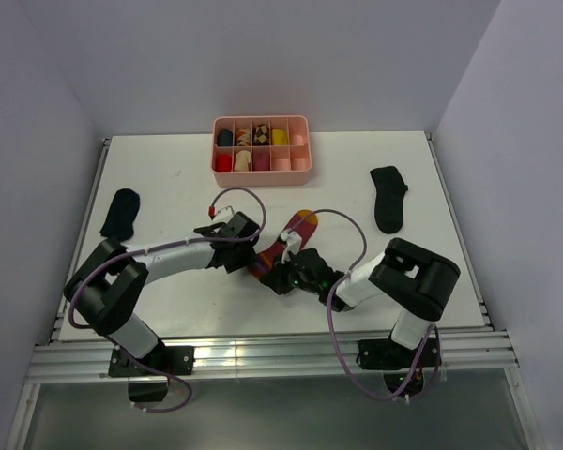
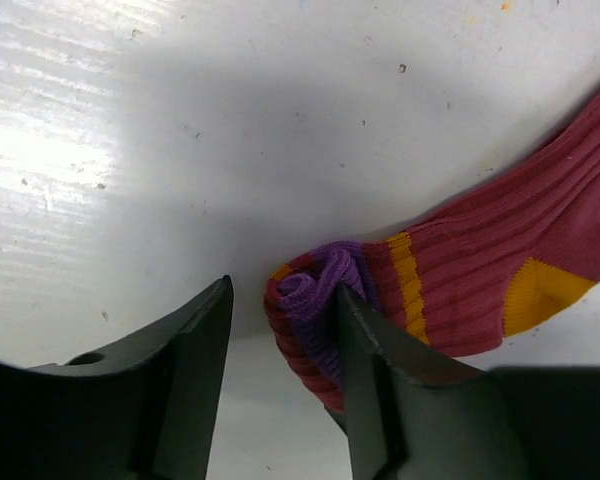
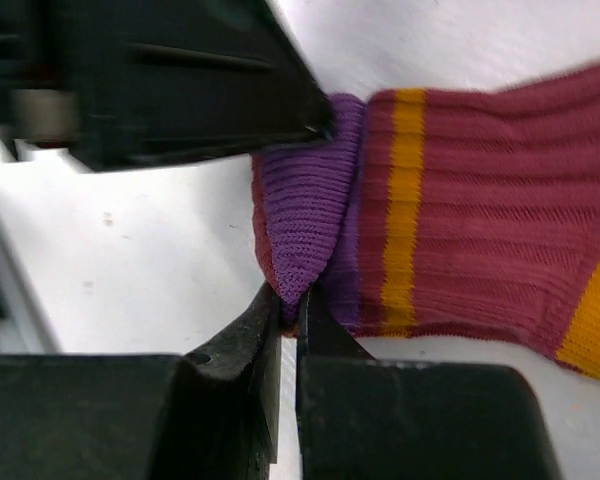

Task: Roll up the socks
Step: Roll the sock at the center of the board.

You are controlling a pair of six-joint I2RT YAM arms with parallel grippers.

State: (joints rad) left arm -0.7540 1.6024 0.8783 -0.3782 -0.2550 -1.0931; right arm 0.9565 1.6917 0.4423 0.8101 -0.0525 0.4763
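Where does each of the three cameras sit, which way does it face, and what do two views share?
Top external: above and behind the arm bases, facing down on the table, pink tray, black socks and both arms.
Left wrist: on the left arm, facing down past the open left gripper at the purple rolled end of the striped sock.
Right wrist: on the right arm, facing the table; the right gripper pinches that purple end, one left finger above.
Shared: both wrist views show that rolled end.
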